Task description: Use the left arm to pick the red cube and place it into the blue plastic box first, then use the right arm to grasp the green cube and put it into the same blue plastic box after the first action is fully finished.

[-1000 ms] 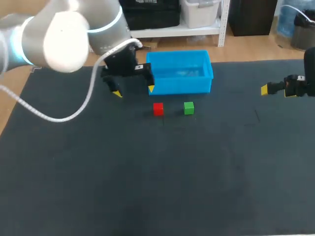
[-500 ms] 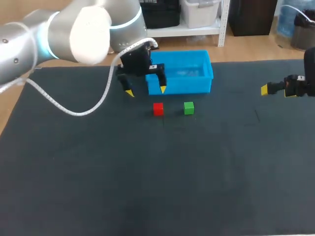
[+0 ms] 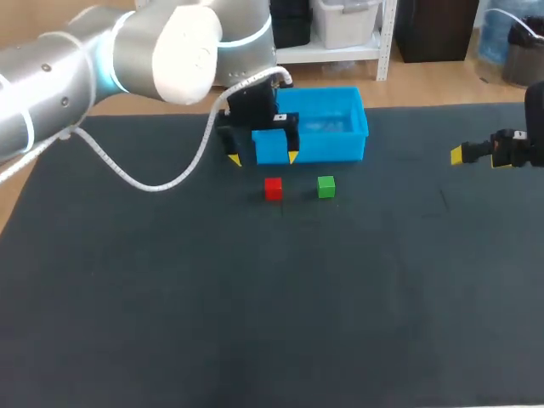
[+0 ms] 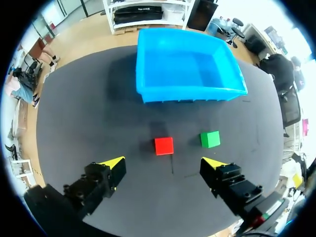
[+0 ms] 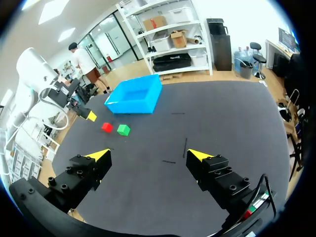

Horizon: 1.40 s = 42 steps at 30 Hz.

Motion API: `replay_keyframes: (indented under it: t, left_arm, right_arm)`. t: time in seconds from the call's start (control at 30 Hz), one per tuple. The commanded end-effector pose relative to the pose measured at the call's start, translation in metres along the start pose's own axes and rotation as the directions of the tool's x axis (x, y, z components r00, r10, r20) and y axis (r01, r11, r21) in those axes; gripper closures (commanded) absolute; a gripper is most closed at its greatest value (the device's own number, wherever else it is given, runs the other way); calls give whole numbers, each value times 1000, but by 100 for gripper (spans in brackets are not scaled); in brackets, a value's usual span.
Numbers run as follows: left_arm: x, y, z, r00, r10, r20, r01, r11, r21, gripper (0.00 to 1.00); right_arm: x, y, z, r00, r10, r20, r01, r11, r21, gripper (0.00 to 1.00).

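The red cube (image 3: 273, 188) lies on the black mat just in front of the blue plastic box (image 3: 311, 124), with the green cube (image 3: 325, 186) a short way to its right. My left gripper (image 3: 263, 158) hangs open above the mat, over the box's front left corner and just behind the red cube. In the left wrist view the red cube (image 4: 164, 145) lies ahead of the open left gripper (image 4: 165, 162), between its finger lines, the green cube (image 4: 210, 138) beside it and the empty box (image 4: 186, 70) beyond. My right gripper (image 3: 476, 156) stays open at the far right, holding nothing.
The right wrist view shows its open gripper (image 5: 145, 155) over bare mat, with the box (image 5: 136, 95), red cube (image 5: 106, 127) and green cube (image 5: 123, 130) far ahead, and my left arm (image 5: 59, 94) beside them. A white cable (image 3: 153, 183) loops from the left arm.
My left gripper has swung rightward along the box's front, from left of the box to just behind the red cube. The right arm and both cubes have stayed put.
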State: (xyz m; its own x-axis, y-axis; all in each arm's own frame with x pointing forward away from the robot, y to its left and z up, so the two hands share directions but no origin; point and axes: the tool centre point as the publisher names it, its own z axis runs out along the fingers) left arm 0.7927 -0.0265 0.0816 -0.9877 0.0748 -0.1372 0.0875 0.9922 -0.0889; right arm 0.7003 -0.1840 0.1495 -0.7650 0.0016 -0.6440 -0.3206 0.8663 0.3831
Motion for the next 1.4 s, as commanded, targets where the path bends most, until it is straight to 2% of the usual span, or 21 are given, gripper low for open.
replay_keyframes:
  t: [0.03,0.47,1.0,1.4]
  left_arm:
    - [-5,-7,5,1000,4,2,-4,1000,-15,0]
    - [-9,-6,13,1000,3,0,-3,999,-44,0]
    - [-8,-2,54,1000,-22,-10,22,999,-38,0]
    - [-10,-3,78,999,-34,12,35,997,-71,0]
  right_arm:
    - [0,-1,0,1000,-1,-1,1,1000,-1,0]
    - [0,-1,0,1000,-1,-1,1,1000,-1,0]
    - [0,-1,0,1000,-1,-1,1,1000,-1,0]
    - [0,-1,0,1000,-1,-1,1,1000,-1,0]
